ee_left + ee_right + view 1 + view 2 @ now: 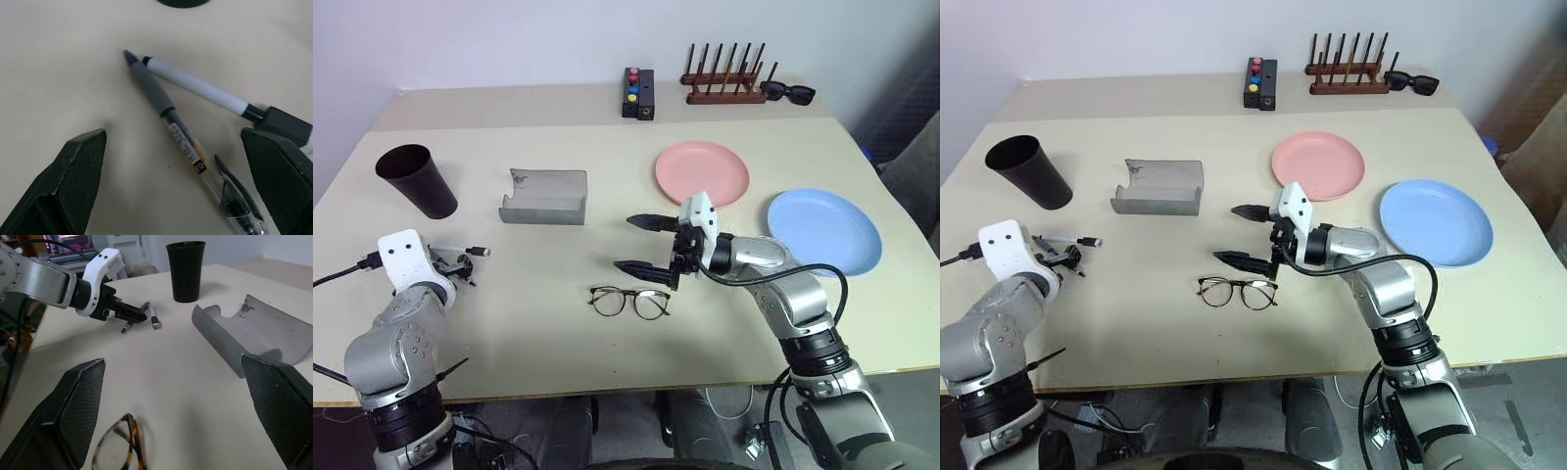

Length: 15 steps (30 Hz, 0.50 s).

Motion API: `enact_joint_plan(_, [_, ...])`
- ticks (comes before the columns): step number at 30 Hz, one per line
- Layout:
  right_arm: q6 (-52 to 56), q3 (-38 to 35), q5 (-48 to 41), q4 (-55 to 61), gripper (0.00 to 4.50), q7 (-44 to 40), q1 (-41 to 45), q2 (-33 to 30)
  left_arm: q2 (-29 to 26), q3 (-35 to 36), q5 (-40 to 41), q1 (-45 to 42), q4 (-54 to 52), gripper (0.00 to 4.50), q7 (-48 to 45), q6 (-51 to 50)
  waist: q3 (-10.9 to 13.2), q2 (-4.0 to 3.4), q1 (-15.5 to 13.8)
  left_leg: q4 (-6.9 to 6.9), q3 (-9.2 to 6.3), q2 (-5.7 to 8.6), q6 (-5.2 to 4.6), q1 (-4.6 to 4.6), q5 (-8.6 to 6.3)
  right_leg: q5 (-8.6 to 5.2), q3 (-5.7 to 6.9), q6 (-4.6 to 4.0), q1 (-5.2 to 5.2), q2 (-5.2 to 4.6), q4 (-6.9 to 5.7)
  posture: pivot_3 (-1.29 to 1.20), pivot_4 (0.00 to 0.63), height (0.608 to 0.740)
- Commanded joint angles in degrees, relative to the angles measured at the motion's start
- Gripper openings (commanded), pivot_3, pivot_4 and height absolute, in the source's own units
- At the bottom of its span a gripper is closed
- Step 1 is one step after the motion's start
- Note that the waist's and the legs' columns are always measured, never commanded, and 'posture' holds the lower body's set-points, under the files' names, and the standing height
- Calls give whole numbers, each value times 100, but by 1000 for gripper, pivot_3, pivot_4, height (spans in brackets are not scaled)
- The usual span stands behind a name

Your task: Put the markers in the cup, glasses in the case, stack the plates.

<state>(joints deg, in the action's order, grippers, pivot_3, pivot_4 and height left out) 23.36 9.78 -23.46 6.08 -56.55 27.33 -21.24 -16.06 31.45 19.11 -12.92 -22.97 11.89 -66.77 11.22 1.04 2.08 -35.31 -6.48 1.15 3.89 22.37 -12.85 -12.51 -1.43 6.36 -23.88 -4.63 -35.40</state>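
Beige table (pixel 558 343) stands against a pale wall, and all the things lie on it. On the robot's far left the cup (pixel 417 179) stands upright, with its wide rim up. Right of it the case (pixel 544 197) lies open and empty. The glasses (pixel 629 302) lie folded near the front edge, in front of the case and a little to the right.

The salmon pink plate (pixel 701 172) and the light blue plate (pixel 823 230) lie flat, side by side and apart, not stacked.

The right gripper (pixel 643 245) hangs just above and behind the glasses, pointing to the left, with its two black fingers spread wide and nothing between them.

The left gripper (pixel 462 262) is low at the table in front of the cup, also wide open. In the left wrist view a white marker (pixel 195 85) and a clear pen with grey grip (pixel 188 142) lie between its fingers, meeting at one end, not gripped.

At the far edge stand a black box with coloured buttons (pixel 637 93), a wooden rack (pixel 724 78) and black sunglasses (pixel 788 93) beside it.
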Motion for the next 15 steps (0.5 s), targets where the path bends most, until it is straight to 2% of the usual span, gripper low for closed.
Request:
enact_joint_plan(1, [20,85,-149,315,4500,3,56,142,66,393,-122,-292,-182,4445,240,-350,0,1,2,0,-1,0,0,0,0,0,1,0,0,1,0,0,150,740])
enact_joint_plan(6, [16,157,-132,309,4500,44,47,239,194,1075,-237,-982,207,4445,555,-878,-1,2,13,0,-3,0,0,0,0,0,3,0,0,2,0,0,150,740])
enact_joint_plan(15, [23,163,-133,372,4500,107,-12,229,281,1563,-793,-2063,914,4445,885,-1669,-2,9,19,0,-4,1,5,1,2,0,5,2,0,1,0,0,150,740])
